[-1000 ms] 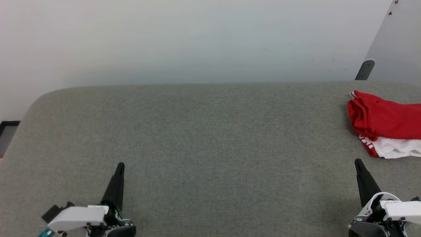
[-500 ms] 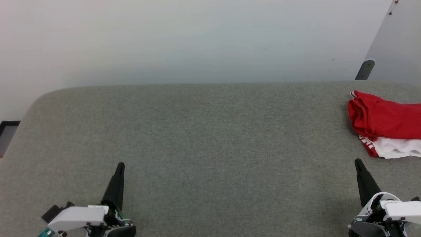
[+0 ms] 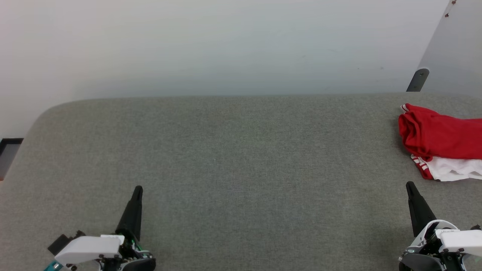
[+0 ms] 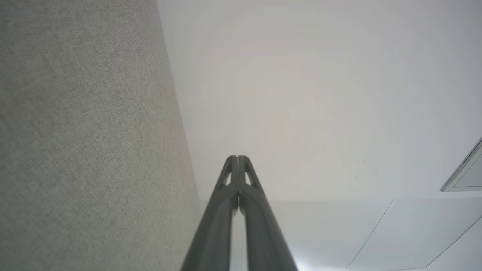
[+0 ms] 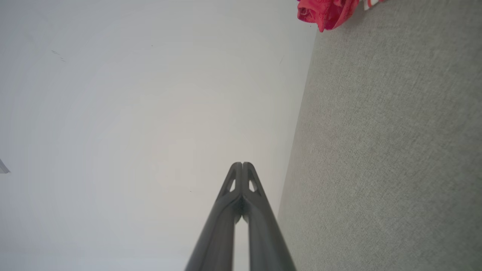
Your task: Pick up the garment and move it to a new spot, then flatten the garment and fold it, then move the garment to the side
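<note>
The shorts (image 3: 440,137) lie far right on the desk (image 3: 241,158), beyond the right hand (image 3: 410,187), its fingers pressed together; nothing has moved.

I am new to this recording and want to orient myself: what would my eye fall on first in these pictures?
The red soft-fabric shorts with white striped panels catch the eye first, lying bunched at the right side of the grey fabric-covered table. Next come the dark pointed left tool and right tool, both shut, low in the head view, apart from the shorts.
</note>
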Robot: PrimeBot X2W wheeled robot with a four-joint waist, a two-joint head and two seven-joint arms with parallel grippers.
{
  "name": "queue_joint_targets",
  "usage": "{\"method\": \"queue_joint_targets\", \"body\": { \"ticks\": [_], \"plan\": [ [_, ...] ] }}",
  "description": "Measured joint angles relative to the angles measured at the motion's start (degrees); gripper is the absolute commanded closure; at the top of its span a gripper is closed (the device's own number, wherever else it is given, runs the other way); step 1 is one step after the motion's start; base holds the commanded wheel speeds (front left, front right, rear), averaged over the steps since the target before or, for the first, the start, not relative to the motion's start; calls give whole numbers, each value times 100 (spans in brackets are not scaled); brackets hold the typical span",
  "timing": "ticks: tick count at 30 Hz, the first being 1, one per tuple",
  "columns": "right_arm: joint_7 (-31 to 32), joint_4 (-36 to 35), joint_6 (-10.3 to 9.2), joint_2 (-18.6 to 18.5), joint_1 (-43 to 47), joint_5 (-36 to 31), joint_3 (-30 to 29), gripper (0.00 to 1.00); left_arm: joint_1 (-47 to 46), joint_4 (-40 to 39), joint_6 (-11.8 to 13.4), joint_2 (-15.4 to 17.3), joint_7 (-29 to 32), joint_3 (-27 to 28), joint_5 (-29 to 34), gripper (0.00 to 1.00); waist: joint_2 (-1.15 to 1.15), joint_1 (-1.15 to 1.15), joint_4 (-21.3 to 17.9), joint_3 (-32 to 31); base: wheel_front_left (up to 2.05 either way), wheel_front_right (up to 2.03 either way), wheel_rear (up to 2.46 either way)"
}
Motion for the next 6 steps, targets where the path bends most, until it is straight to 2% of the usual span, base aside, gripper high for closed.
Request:
{"method": "queue_joint_targets", "body": {
  "ticks": [6],
  "plan": [
    [0, 0, 1, 0, 0, 0, 0, 100, 0, 0, 0, 0, 0, 0, 0, 100, 0, 0, 0, 0, 0, 0, 0]
  ]
}}
